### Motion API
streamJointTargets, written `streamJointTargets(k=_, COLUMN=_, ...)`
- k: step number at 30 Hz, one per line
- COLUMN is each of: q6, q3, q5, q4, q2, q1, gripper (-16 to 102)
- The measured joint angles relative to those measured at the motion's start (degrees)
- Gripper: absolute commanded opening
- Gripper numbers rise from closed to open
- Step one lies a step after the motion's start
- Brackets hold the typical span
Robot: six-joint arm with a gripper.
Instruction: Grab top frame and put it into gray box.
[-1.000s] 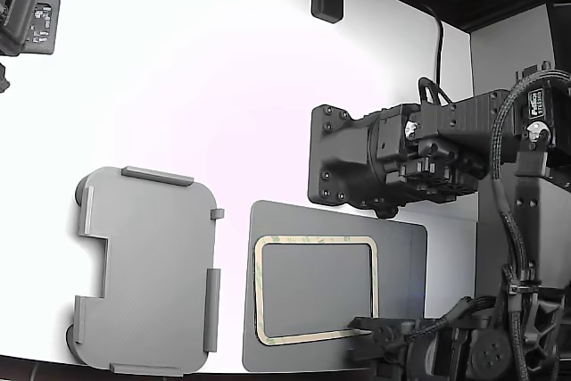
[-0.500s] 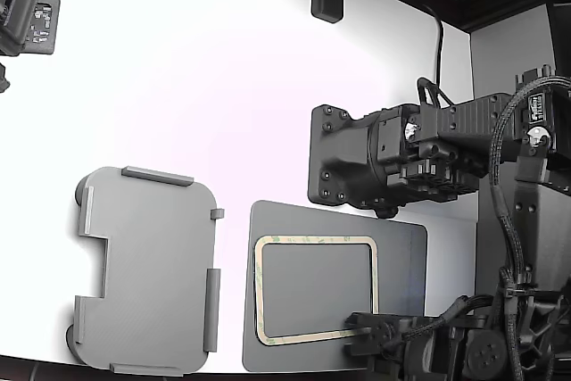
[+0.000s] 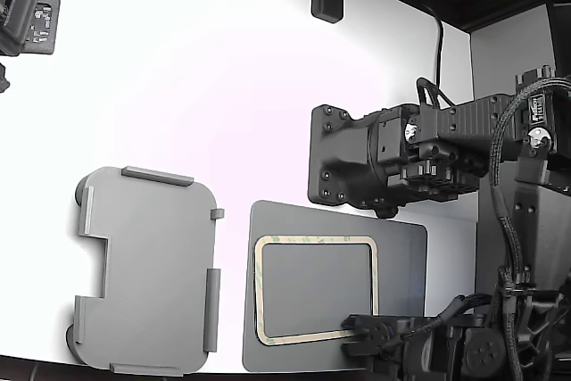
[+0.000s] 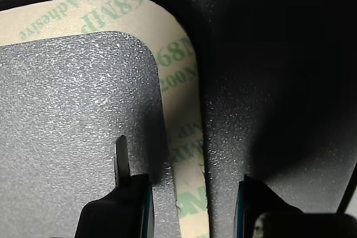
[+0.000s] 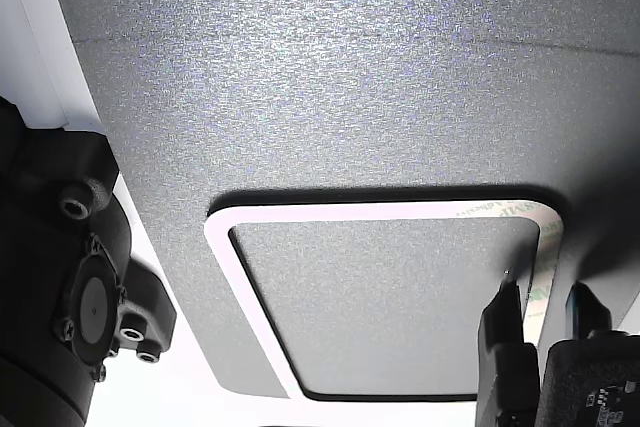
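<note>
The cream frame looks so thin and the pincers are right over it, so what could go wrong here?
The gripper is open, one finger either side of the top frame's strip. The frame lies flat on the dark mat, so the fingers may slide off or pinch the mat. Its printing reads "Adhesive", so it may stick. It could also bend on the way to the gray box.

The top frame point(image 3: 316, 289) is lying flat on the mat point(image 3: 401, 256), and the mat is sitting on the table point(image 3: 223, 113). The gray box point(image 3: 147, 269) is resting on the table just beside the mat, toward the exterior view's left, apart from it. The gripper point(image 4: 189, 204) is sitting at the frame's corner nearest the exterior view's lower right, its fingers point(image 4: 125, 193) straddling the strip, one inside the ring and one outside.
</note>
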Motion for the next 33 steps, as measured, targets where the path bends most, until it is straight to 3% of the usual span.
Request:
streamJointTargets(k=18, q6=-0.8, q3=1.8, q5=-0.3, q4=-2.5, q2=0.5, q1=0.1, gripper=41)
streamJointTargets(k=20, q6=-0.8, q3=2.0, q5=-0.4, q4=-2.8, q2=0.6, q1=0.1, gripper=36)
streamJointTargets(k=21, q6=-0.8, q3=2.1, q5=-0.4, q4=-3.1, q2=0.8, q1=0.1, gripper=27)
streamJointTargets(k=24, q6=-0.8, q3=2.4, q5=-0.4, q4=-4.5, q2=1.0, q1=0.1, gripper=-11)
streamJointTargets(k=33, q6=-0.7, q3=-2.5, q5=1.0, q4=1.4, q2=0.8, q1=0.1, gripper=-11)
